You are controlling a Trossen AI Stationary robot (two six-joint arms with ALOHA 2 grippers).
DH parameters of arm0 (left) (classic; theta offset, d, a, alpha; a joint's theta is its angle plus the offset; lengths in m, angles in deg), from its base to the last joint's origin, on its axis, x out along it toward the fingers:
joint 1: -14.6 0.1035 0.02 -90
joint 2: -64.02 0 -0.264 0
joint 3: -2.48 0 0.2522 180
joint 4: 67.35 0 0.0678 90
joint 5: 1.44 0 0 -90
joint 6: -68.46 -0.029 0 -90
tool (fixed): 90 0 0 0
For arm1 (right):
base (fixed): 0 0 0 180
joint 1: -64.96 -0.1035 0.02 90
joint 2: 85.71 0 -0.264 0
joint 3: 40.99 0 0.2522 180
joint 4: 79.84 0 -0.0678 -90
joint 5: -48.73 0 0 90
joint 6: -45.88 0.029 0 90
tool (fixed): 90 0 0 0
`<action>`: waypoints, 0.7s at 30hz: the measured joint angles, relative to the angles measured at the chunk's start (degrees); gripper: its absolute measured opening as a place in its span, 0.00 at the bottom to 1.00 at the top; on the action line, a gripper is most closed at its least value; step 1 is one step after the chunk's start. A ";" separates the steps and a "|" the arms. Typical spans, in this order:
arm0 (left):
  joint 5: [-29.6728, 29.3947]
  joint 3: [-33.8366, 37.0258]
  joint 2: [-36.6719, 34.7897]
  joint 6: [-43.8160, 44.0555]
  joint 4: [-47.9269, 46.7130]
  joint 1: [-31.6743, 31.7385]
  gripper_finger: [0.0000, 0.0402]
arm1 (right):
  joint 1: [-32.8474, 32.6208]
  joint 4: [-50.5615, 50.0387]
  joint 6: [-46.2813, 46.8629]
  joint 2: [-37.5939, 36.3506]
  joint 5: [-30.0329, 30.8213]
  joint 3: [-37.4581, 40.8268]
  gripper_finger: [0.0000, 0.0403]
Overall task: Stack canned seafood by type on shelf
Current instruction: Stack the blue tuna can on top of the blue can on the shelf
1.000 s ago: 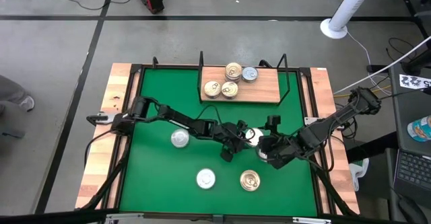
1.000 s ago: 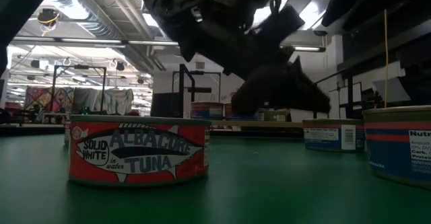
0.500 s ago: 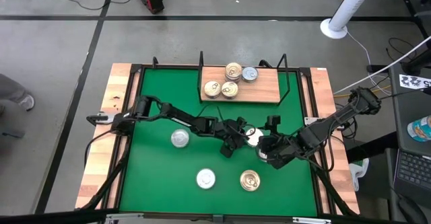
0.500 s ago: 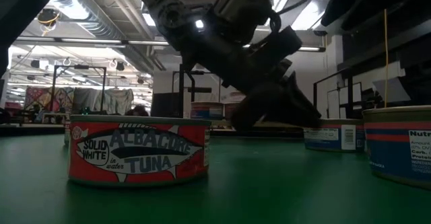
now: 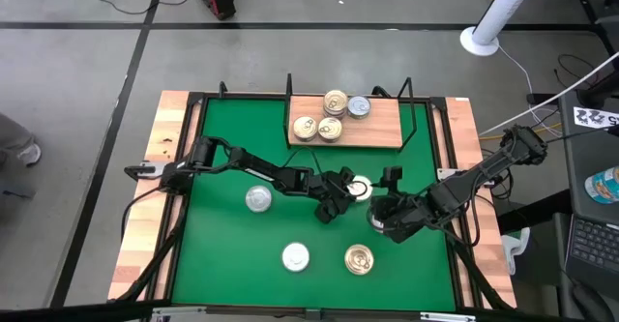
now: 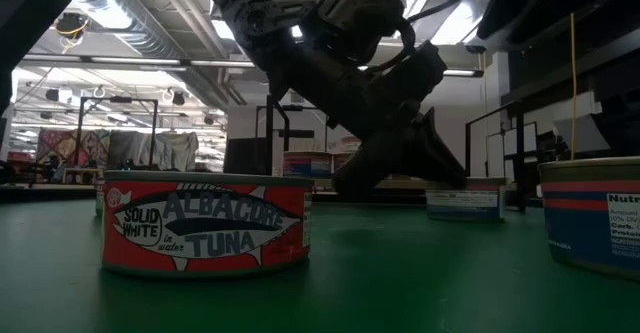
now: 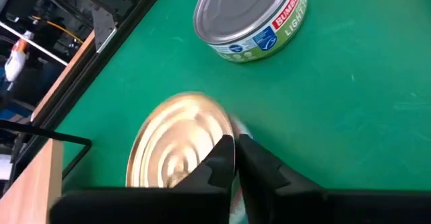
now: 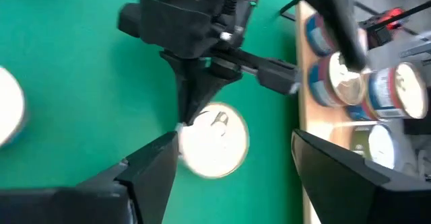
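left gripper (image 5: 340, 192): clenched, empty, tips against tin (image 5: 360, 188) at mid-table | right gripper (image 5: 379, 218): spread wide, empty, high above table | shelf (image 5: 372, 127): holds five tins

In the left wrist view, the pale gold round tin (image 7: 176, 146) is blurred and cut off at six o'clock behind the dark fingers (image 7: 222, 160). In the low view, we find the striped flat can (image 6: 592, 211) cropped at three o'clock, its label letters incomplete. On the light wooden shelf (image 8: 302, 96) the tins smear beyond reading.
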 joint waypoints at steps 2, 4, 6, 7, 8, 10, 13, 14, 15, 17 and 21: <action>-0.02 0.00 0.00 0.90 -0.02 0.02 0.01 | 0.00 0.71 0.00 0.00 -1.30 0.00 0.71; -0.09 0.00 0.00 1.71 -0.04 0.02 0.01 | 0.00 1.69 -0.02 0.32 -2.58 0.02 0.71; -0.55 0.03 -0.26 2.55 -0.18 0.01 0.01 | 0.00 1.76 0.00 1.15 -2.96 0.02 0.71; -0.72 0.07 -0.38 3.46 -0.43 0.00 0.01 | 0.00 1.76 0.00 1.77 -2.94 0.02 0.71; -0.86 0.10 -0.50 4.43 -0.44 0.00 0.01 | 0.00 1.73 0.00 2.44 -2.94 0.02 0.71; -1.02 0.21 -1.24 6.27 -1.40 0.02 0.01 | 0.00 1.71 0.00 3.96 -2.86 0.02 0.71; -1.13 0.33 -2.24 8.24 -2.97 0.13 0.00 | 0.00 0.80 -0.04 6.49 -0.58 0.03 0.71; -1.25 0.33 -2.63 8.89 -3.37 0.18 0.00 | 0.00 0.49 -0.03 7.23 0.59 0.07 0.71; -1.33 0.35 -3.01 9.72 -3.95 0.20 0.00 | 0.00 0.65 -0.04 7.78 1.69 0.07 0.71; -1.46 0.33 -3.49 10.96 -4.46 0.20 0.00 | 0.00 0.81 -0.02 8.71 2.69 0.06 0.71; -1.47 0.33 -4.05 14.05 -6.80 0.17 0.00 | 0.00 0.91 0.81 10.49 3.58 0.07 0.71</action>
